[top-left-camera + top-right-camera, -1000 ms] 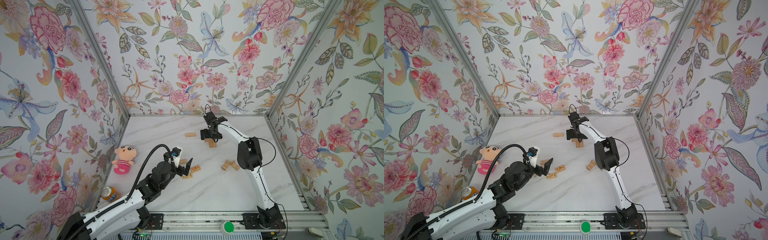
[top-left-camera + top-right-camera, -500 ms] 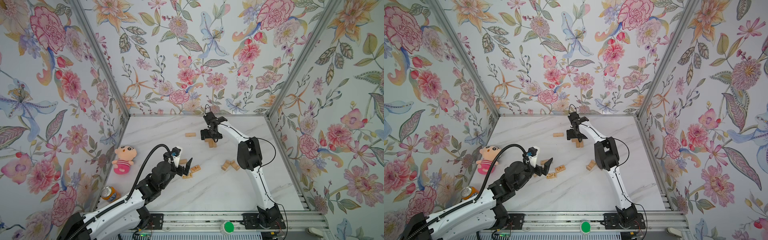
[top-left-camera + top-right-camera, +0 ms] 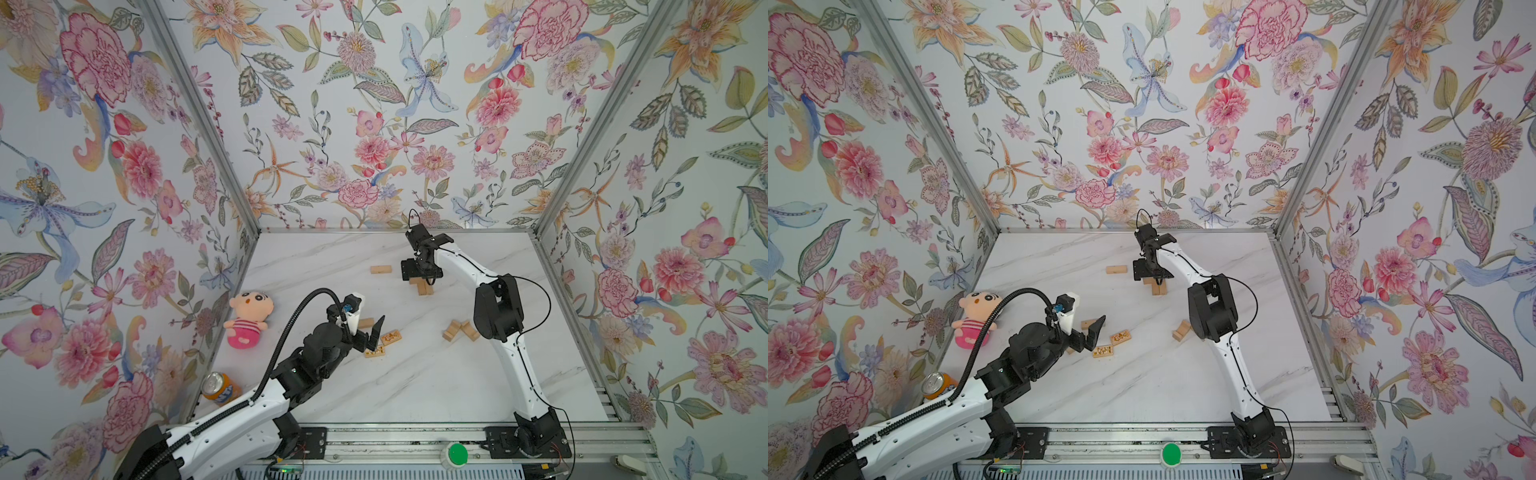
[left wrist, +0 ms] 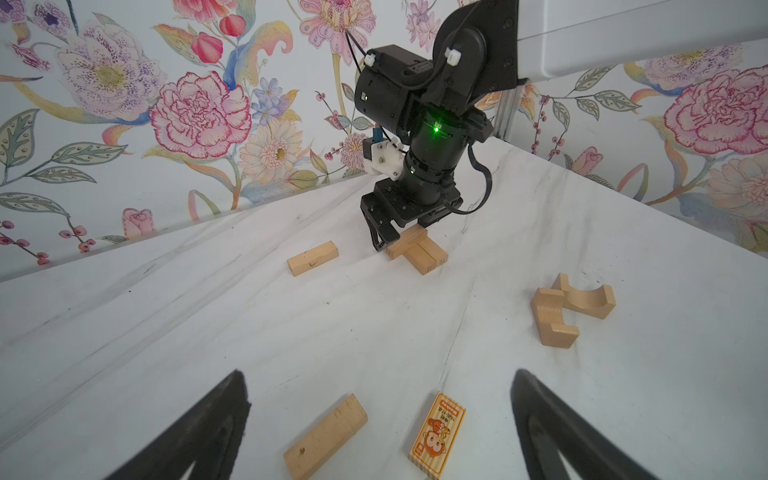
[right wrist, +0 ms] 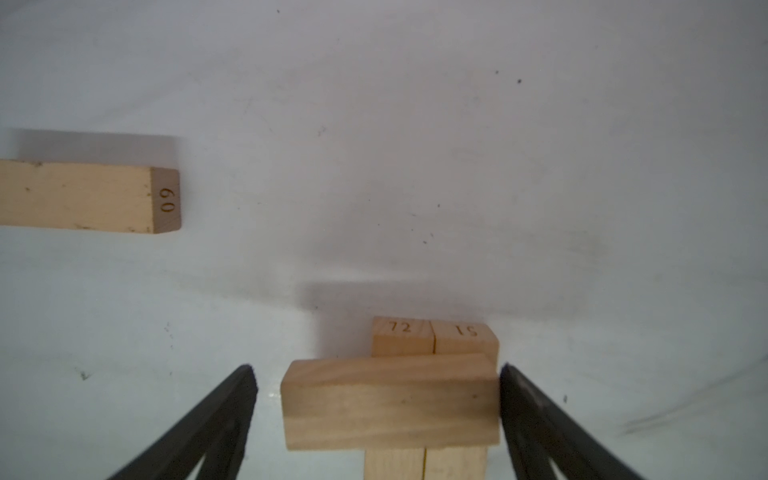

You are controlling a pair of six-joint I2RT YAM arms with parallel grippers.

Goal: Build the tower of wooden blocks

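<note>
- White marble table (image 3: 415, 382).
- Tower (image 3: 424, 286): 2 bars side by side at its base.
- 1 lone bar (image 3: 381, 269) near the tower, not touching it.
- 2 printed bars (image 3: 391, 338), 1 plain bar (image 3: 365, 323) and 2 notched blocks (image 3: 452, 331), farther from the tower.
- Plush doll (image 3: 247, 318) and orange can (image 3: 220, 386), well apart from the tower.

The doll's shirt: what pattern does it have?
The doll wears pink-and-white stripes, clearest in a top view.

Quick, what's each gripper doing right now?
Left gripper: open, empty.
Right gripper: open around the top block, not clamped yet.
</note>
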